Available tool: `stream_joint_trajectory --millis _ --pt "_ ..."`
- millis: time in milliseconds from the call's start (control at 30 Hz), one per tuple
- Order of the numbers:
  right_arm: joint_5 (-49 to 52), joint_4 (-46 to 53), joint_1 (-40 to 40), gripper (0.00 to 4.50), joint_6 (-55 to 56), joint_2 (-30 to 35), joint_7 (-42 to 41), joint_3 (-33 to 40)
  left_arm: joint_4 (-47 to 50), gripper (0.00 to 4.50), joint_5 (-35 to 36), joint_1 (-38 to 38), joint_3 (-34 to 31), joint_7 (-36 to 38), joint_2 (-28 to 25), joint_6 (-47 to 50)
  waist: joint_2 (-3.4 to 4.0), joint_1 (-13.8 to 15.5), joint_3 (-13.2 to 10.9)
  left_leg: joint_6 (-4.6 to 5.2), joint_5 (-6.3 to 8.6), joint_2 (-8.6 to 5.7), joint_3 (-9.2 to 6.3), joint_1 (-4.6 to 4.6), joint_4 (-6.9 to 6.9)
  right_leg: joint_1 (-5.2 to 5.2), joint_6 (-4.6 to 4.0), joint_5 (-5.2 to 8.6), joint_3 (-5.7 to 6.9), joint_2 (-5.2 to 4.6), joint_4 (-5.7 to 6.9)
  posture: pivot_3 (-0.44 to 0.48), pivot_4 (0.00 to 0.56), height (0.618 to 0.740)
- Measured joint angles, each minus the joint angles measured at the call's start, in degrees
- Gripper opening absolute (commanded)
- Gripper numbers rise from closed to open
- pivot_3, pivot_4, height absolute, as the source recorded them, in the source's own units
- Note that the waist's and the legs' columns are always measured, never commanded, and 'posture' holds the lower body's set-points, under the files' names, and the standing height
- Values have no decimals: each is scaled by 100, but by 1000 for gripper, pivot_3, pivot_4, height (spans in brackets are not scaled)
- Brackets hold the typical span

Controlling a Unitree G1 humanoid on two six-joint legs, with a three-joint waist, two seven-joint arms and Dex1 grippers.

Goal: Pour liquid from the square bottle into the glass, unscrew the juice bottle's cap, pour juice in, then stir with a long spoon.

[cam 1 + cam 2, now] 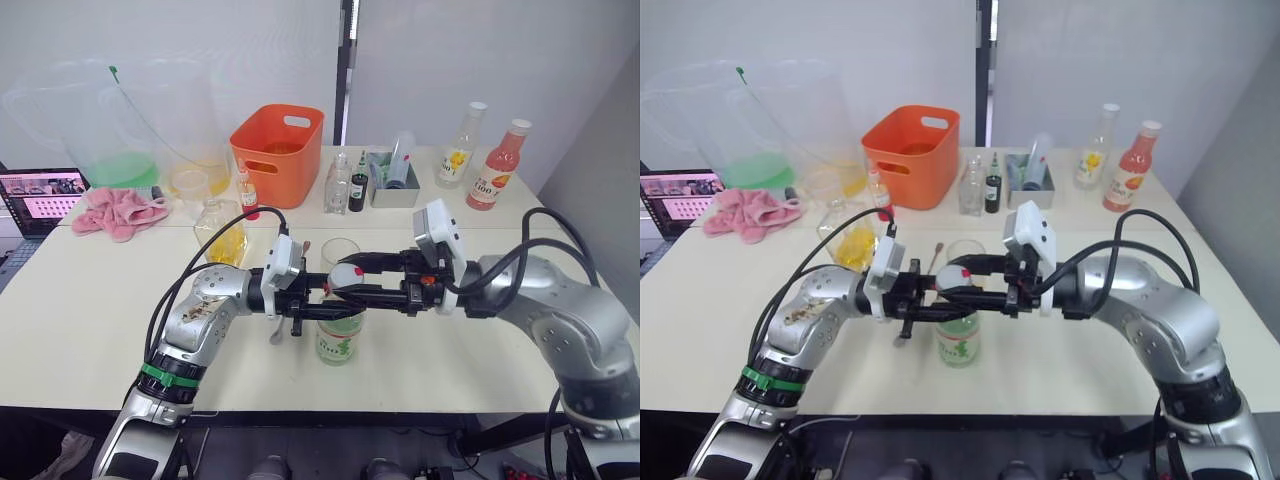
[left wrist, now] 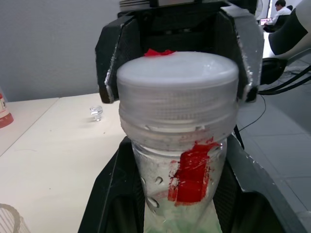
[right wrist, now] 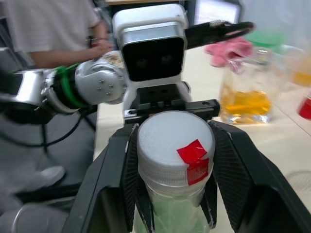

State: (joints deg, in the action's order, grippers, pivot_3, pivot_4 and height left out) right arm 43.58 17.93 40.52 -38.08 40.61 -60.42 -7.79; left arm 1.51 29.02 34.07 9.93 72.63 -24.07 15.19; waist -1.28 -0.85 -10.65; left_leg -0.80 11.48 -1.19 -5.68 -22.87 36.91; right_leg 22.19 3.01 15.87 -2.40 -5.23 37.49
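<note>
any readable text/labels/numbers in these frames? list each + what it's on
"C100" on the label of the pink bottle, partly legible; the rest is too small.
Clear bottle: yellow label, text too small to read.
Juice bottle: green label print, blurred; red tape on its cap carries no text.
Small dark bottle: label unreadable.
Laptop screen: too small to read.
</note>
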Motion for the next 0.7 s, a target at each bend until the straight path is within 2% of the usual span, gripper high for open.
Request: stream_joint_trajectory --millis 100,200,267,367,433,600,700 --pt "-576 -1473 958 1689 750 -222 -1495 -583 64 1239 1 -74 -62 -96 -54 2 1 -47 0 0 0 5 1 6 0 0 -1 0 -1 5 5 0 150 740" --pt "-937 -2621 1715 1689 1451 -466 -2639 -1012 227 1239 4 -191 -99 -227 -84 34 1 -64 0 0 0 6 -2 6 1 1 -1 -1 1 4 5 0 150 740" --pt "-923 -3196 2152 1689 1851 -504 -2986 -1411 380 1239 11 -308 -163 -375 -117 119 1 -86 0 0 0 5 -5 6 1 1 -2 -1 1 3 8 0 150 740" --pt "-584 -3561 2564 1689 2270 -316 -3037 -2033 609 1239 11 -445 -199 -591 -158 214 0 -104 0 -1 0 9 -7 7 0 7 -4 -2 1 4 13 0 150 740" --pt "-374 -3632 2695 2727 2282 -184 -3035 -2264 690 1239 9 -457 -187 -667 -159 247 1 -113 0 -1 0 8 -6 5 -1 9 -4 -2 0 2 13 0 150 740" --pt "-13 -3604 2958 4410 2146 256 -3016 -2275 814 1238 3 -480 -72 -710 -133 236 2 -55 -1 -1 1 3 -7 -1 -2 12 -4 -2 0 -3 8 0 150 740" --pt "41 -3404 2738 4500 1797 390 -2974 -1793 775 1238 3 -461 -49 -730 -93 214 2 1 -1 0 2 2 -7 -8 -3 14 -3 -2 1 -3 3 0 150 740"
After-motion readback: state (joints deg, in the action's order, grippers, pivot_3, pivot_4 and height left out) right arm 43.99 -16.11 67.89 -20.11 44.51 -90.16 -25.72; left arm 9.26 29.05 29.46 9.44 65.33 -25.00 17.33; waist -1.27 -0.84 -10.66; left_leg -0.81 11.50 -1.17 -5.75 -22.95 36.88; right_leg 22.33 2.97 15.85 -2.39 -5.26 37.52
